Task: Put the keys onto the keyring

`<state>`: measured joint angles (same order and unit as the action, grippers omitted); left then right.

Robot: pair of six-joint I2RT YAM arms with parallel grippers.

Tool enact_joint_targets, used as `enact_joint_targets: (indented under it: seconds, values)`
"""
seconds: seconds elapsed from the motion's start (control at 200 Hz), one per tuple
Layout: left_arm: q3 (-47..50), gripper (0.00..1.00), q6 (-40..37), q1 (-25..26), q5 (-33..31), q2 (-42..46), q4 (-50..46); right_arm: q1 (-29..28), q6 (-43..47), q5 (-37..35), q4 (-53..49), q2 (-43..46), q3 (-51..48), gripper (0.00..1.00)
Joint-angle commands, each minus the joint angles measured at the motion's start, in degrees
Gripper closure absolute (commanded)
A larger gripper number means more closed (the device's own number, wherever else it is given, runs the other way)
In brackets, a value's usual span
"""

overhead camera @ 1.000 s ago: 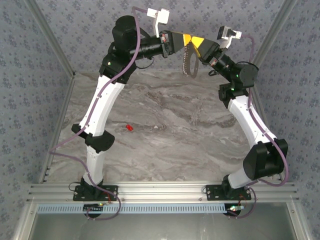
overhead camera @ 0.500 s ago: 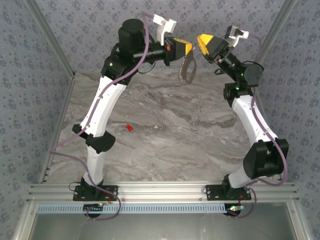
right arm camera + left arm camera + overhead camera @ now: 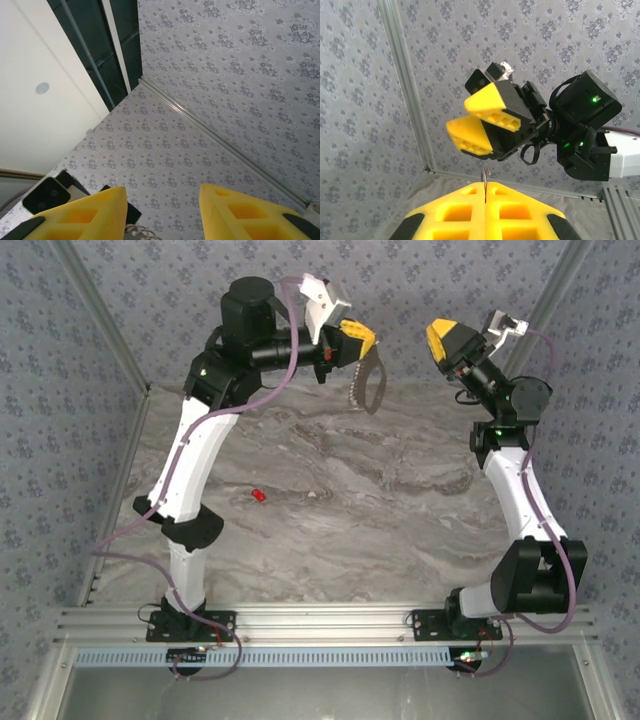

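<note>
Marble table | keyring hangs from left end effector | keys well apart

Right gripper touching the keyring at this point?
Apart. Top view shows a plain gap of wall between the open right gripper and the keyring, which hangs from the shut left gripper.

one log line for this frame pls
left gripper jaws: shut on keyring, raised | right gripper jaws: open, nothing held | red key: loose on table

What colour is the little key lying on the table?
Bright red; the key shows best in the top external view.
</note>
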<state>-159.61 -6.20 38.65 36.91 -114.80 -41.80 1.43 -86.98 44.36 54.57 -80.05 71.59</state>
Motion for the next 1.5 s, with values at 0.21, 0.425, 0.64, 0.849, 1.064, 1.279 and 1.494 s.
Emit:
enact_joint_targets:
  seconds: [0.21,0.425,0.64,0.849,1.064,1.279,1.494]
  values:
    - [-1.1,1.0,-12.7,1.2,-3.6,4.1,-0.3,0.3,3.7,1.2,-2.7,1.0,-0.6,0.55]
    - [-1.1,1.0,-15.4,1.7,-6.0,4.4,-0.3,0.1,3.7,1.0,-2.6,0.5,-0.9,0.55]
    - [-1.0,1.0,-16.5,1.8,-8.0,4.7,-0.4,-0.2,3.8,0.8,-2.4,0.2,-1.4,0.55]
    - [-1.0,1.0,-15.4,1.8,-10.5,4.5,-0.4,-0.4,3.9,0.8,-2.4,-0.2,-1.5,0.55]
    - [-1.0,1.0,-8.8,1.4,-20.3,3.0,-2.3,-1.2,4.7,1.3,-4.2,-0.9,-1.5,0.55]
    - [-0.6,1.0,1.5,-2.7,-24.8,1.6,-7.9,-4.5,11.1,3.4,-12.1,-1.1,-3.1,0.56]
    - [18.7,1.0,6.5,-7.6,-26.2,8.2,-4.0,-10.1,24.7,3.5,-27.4,-1.8,-7.1,0.56]
